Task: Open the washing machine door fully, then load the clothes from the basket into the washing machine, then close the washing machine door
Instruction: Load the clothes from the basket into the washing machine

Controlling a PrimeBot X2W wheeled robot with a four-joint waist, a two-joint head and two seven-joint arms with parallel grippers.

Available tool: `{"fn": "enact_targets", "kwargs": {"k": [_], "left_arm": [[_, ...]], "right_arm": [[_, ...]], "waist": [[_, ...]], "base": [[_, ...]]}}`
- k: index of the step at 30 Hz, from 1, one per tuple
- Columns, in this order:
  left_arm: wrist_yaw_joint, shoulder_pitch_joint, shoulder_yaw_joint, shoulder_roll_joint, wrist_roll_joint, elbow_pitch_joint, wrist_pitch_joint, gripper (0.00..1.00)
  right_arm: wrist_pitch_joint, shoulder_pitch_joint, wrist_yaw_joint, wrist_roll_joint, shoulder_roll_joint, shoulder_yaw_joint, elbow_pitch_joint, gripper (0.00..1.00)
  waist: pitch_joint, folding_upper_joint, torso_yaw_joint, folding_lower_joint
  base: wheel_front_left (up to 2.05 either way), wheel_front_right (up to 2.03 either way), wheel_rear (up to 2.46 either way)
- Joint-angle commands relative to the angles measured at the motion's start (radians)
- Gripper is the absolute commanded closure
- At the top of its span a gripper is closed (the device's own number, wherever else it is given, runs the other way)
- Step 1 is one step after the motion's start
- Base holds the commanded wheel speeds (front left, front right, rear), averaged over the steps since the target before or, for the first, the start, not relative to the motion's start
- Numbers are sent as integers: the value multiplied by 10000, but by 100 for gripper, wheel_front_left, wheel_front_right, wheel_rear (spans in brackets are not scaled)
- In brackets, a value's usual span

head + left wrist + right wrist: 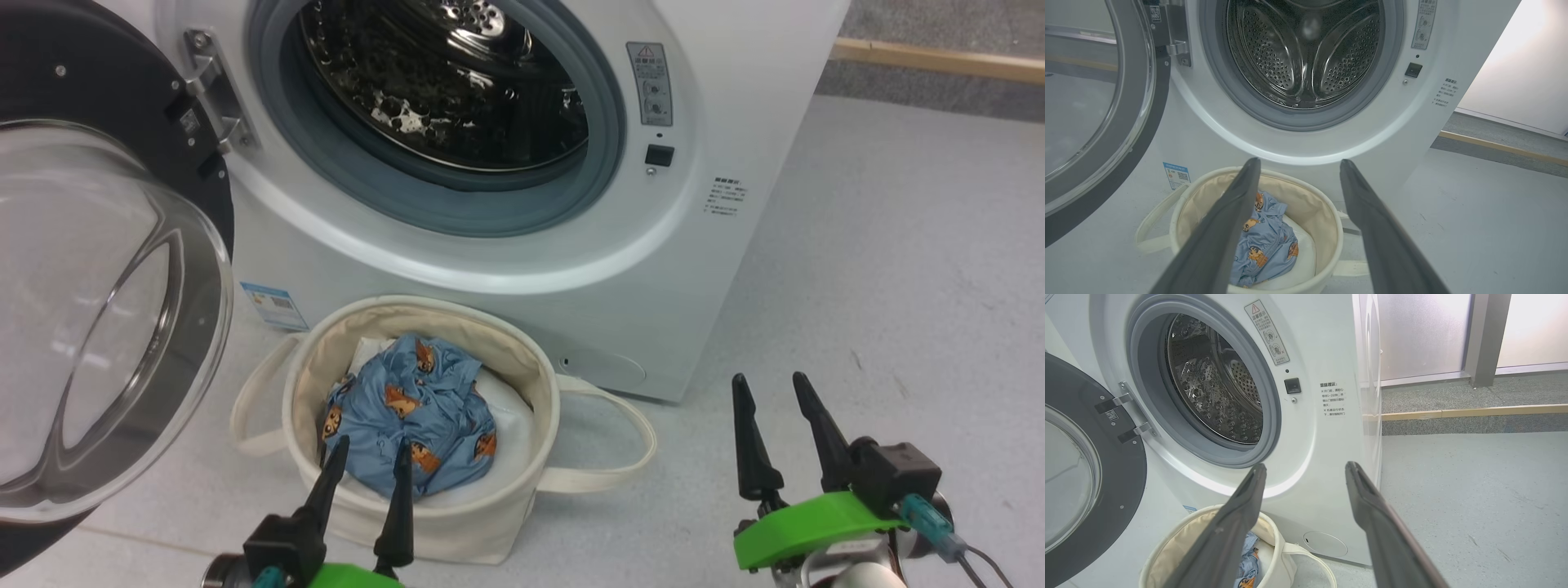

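Head view: left jaws at the near rim of the basket (424,309), clothes (408,408) just beyond the tips.
Both my pairs of jaws stand wide apart, holding nothing. My left fingertips (400,482) point at the crumpled blue heap, which lies just ahead and below on white padding (510,425). It has no clear long axis, so I judge a plain dip forward and down will serve. My right jaws hang well off to the right over the floor (898,269), so the left arm is nearer. Beyond the basket the washing machine (735,122) gapes, steel drum (457,90) exposed, its door (106,327) swung out to the left.
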State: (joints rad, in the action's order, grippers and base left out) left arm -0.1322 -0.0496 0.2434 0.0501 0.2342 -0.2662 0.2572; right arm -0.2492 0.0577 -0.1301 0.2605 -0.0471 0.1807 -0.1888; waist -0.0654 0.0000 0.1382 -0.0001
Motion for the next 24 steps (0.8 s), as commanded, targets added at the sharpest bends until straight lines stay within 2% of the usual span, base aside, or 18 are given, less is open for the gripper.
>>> {"fn": "enact_targets", "kwargs": {"k": [1, 7, 12, 17, 24], "left_arm": [[-18, -536, -274, 1, 34, 124, 46, 0], [33, -1451, -12, 1, -101, -1637, 46, 0], [48, -3130, 393, 1, -35, -3826, 46, 0], [216, -4992, 834, 1, 821, -6574, -197, 0], [481, -6901, 1208, 1, 2064, -8432, -318, 0]], "right_arm": [[-126, 308, -6, -97, -32, 271, 338, 0], [-126, 434, -6, -363, -32, 367, 635, 0], [-126, 708, -6, -729, -32, -38, 1078, 0], [-126, 1072, -6, -1060, -32, -413, 1563, 0], [-126, 1500, -6, -1333, -32, -585, 2024, 0]], "waist": [[-115, 0, -15, 1], [-978, 0, -197, 1], [-2230, 0, -334, 1], [-3472, 0, -583, 1], [-4819, 0, -891, 1]], "base": [[0, 0, 0], [0, 0, 0], [0, 0, 0], [0, 0, 0], [0, 0, 0]]}}
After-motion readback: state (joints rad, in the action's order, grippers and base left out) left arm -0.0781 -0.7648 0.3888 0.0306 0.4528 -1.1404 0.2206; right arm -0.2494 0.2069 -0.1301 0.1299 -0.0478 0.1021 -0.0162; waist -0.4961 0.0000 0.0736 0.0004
